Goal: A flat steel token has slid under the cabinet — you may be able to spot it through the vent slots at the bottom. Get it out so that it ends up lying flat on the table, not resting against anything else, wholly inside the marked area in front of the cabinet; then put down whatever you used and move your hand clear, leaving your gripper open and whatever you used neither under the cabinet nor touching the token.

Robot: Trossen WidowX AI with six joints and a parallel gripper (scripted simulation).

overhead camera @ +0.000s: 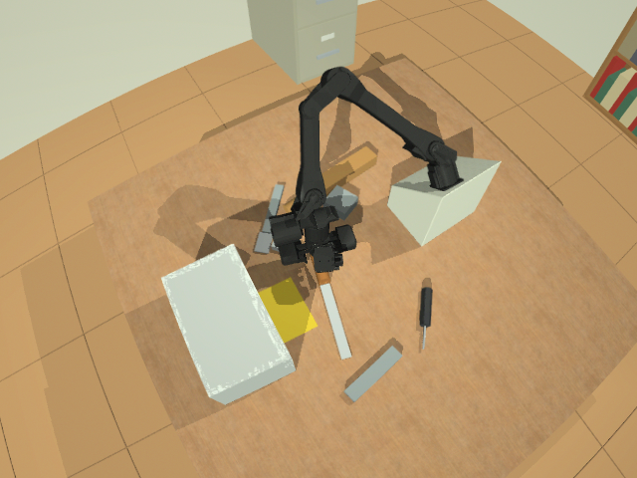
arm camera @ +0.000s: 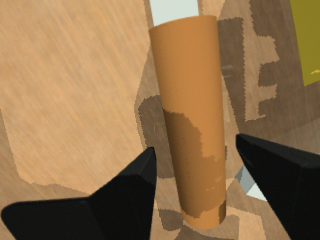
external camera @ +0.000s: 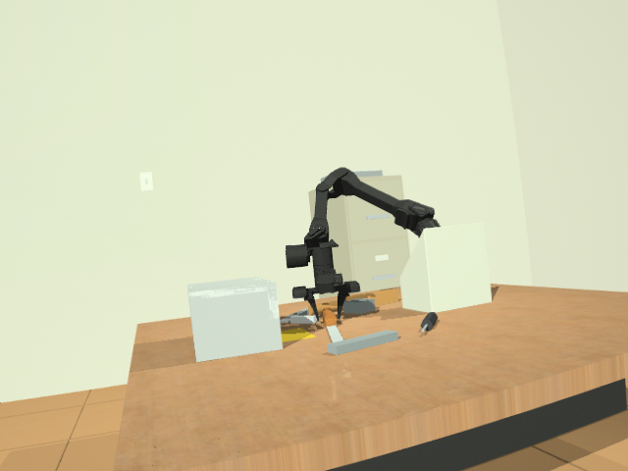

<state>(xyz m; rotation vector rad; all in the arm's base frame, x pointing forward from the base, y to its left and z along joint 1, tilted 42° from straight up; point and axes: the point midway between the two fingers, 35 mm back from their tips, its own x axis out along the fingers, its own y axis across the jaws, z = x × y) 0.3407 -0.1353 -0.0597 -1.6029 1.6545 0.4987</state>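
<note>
The cabinet, a white box (overhead camera: 221,324) (external camera: 235,322), stands on the left of the table. The marked area, a yellow patch (overhead camera: 296,319) (external camera: 296,336) (arm camera: 311,40), lies along its side, partly in shadow. The steel token is not visible, and no vent slots show. A tool with an orange handle (overhead camera: 322,279) (external camera: 330,317) (arm camera: 192,75) and a long flat pale blade (overhead camera: 335,321) (external camera: 334,333) (arm camera: 175,10) lies on the table beside the yellow patch. My gripper (external camera: 328,319) (arm camera: 195,146) is open and points down, its fingers on either side of the handle with gaps.
A grey bar (overhead camera: 372,372) (external camera: 362,342) lies near the blade's end. A black-handled screwdriver (overhead camera: 426,307) (external camera: 429,321) lies to the right. A pale block (overhead camera: 458,205) (external camera: 456,268) stands by the arm's base. A grey long-handled tool (overhead camera: 277,197), a grey block (overhead camera: 343,203) and an orange-brown piece (overhead camera: 362,158) lie behind the gripper.
</note>
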